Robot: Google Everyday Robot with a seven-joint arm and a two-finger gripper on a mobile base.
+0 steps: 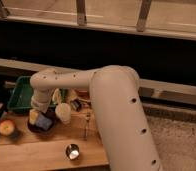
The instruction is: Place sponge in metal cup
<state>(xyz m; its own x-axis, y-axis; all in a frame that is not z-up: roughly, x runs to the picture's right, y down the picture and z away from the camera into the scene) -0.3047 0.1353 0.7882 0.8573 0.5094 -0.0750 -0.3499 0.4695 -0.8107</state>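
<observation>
My end effector (38,113) hangs low over the dark bowl (35,128) at the left of the bench (41,156), right at the sponge (43,121). I cannot tell whether it grips. The metal cup (72,151) stands apart, nearer the front edge.

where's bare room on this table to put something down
Bare wood runs along the front of the table, between the apple and the metal cup, and in the strip between that cup and the cream cup. It is crowded at the back left: the claw hangs over the sponge in the dark bowl, beside the cream cup and green tray.
</observation>
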